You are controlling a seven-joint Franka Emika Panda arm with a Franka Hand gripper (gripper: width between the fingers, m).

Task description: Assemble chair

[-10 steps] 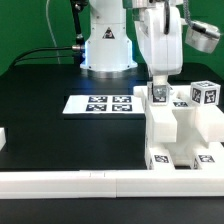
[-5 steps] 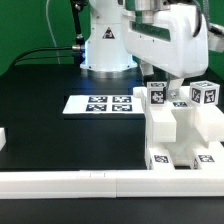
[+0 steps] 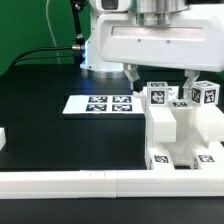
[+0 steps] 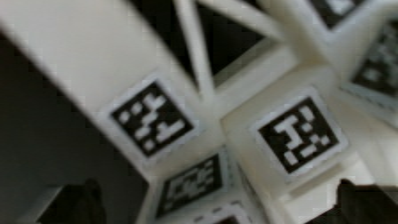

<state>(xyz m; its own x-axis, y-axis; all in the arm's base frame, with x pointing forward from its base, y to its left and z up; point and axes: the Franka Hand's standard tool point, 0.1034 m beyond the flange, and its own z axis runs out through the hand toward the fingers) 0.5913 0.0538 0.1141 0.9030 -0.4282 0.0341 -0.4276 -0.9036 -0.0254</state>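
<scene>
Partly built chair [image 3: 178, 130] at the exterior view's right, standing on the black tabletop [image 3: 60, 135] just behind the long white border rail [image 3: 80, 183]. Several tagged panels and posts already joined into one blocky body; apparently not finished, though how many parts remain cannot be told. Tool [image 3: 160, 78] spread wide and released, grasping nothing, fingers lowered on either side of a tagged block at the chair's top. Marker board [image 3: 100, 103] flat nearby. Wrist view close and blurred: only tagged white chair faces.
</scene>
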